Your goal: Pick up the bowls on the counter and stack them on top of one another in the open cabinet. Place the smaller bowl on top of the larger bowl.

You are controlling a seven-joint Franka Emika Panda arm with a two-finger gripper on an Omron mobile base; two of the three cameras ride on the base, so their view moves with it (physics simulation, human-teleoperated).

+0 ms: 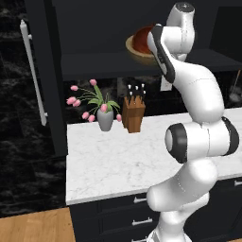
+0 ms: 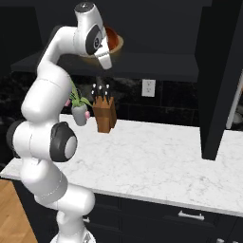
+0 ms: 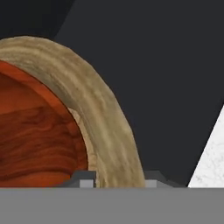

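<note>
Small glossy reddish-brown bowl (image 3: 35, 140) nested in wide tan wooden bowl (image 3: 109, 131) on cabinet shelf (image 1: 94, 64), near front edge. Hand (image 3: 118, 178) straddles wooden rim, fingers gripping it. Stack looks done; next: set bowl down level and let go.

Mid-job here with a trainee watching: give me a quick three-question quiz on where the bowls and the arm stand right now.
1. True or false: the smaller bowl sits inside the larger bowl.
2. Where are the bowls? A) on the counter B) on the open cabinet shelf C) in a drawer
3. Fill in: beside the flower vase on the counter stands a wooden ____.

Key: 1 true; 2 B; 3 knife block. In the hand view, the fingers straddle the larger bowl's rim.
</note>
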